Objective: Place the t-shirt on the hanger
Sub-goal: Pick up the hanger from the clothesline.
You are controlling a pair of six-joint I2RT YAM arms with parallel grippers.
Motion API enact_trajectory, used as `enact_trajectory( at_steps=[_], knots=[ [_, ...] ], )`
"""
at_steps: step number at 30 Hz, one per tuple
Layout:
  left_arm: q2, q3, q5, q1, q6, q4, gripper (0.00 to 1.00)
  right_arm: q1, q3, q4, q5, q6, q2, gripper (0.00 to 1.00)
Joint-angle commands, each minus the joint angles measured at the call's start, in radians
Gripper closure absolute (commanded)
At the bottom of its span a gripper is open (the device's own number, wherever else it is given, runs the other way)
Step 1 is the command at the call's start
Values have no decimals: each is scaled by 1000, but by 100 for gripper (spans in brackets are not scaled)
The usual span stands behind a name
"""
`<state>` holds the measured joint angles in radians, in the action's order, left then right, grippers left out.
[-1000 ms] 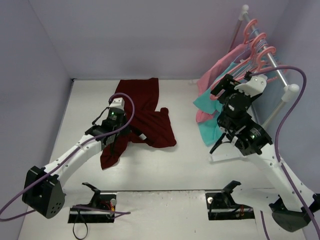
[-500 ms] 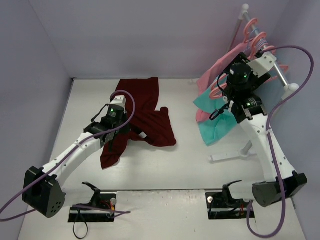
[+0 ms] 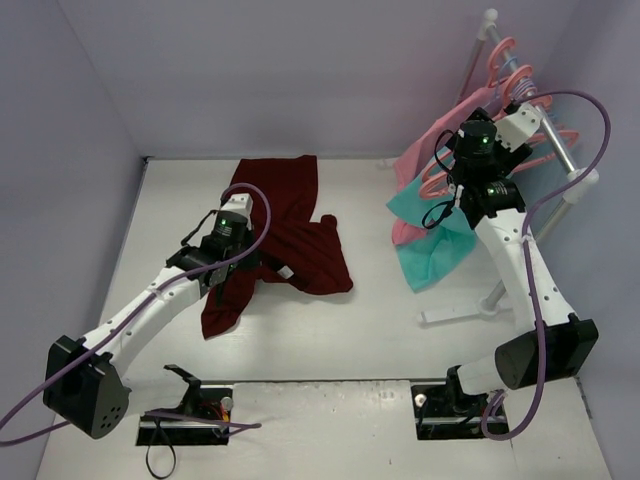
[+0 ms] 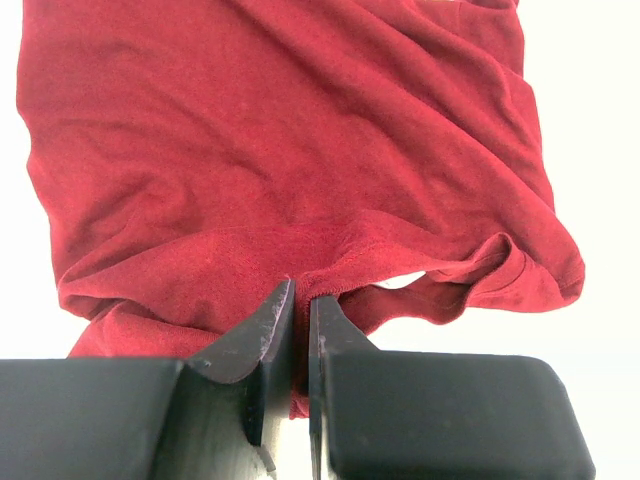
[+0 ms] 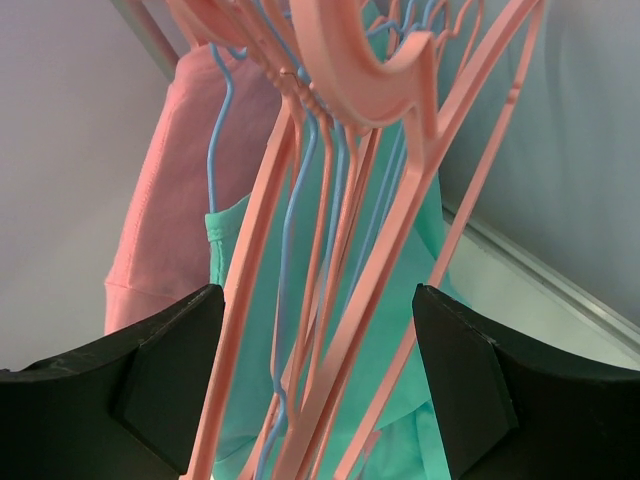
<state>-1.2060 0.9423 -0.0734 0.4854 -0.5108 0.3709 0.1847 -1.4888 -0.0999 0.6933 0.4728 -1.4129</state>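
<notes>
The maroon t-shirt (image 3: 295, 225) lies crumpled on the white table at the back left. My left gripper (image 3: 238, 262) sits on its lower left part; in the left wrist view the gripper (image 4: 300, 300) is shut on a fold of the t-shirt (image 4: 280, 130). Several salmon-pink hangers (image 3: 510, 95) hang on the rack at the right. My right gripper (image 3: 450, 170) is raised up among them, open, with hanger frames (image 5: 350, 280) between its wide-apart fingers. It grips none of them.
A pink garment (image 3: 425, 160) and a teal garment (image 3: 435, 250) hang on the rack (image 3: 560, 150), whose white foot (image 3: 465, 310) rests on the table. Thin blue hangers (image 5: 290, 230) hang among the pink ones. Grey walls close in behind and at the sides.
My right arm has moved sideways and a little down to the hangers, bringing its open gripper around them. My left gripper has stayed on the t-shirt.
</notes>
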Motion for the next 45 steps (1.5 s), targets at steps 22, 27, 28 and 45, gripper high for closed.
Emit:
enact_trajectory(
  at_steps=[22,27,28,45],
  knots=[
    [11,16,19,5,22,-41,100,-111,114,30,-73,-27,159,85],
    [3,15,20,5,22,-44,100,-111,116,27,-64,-74,178,100],
    [1,19,21,5,24,-44,100,-111,109,26,-64,-83,180,100],
    [-31,73,39,5,31,13,100,-90,198,-13,-130,-38,327,100]
  ],
)
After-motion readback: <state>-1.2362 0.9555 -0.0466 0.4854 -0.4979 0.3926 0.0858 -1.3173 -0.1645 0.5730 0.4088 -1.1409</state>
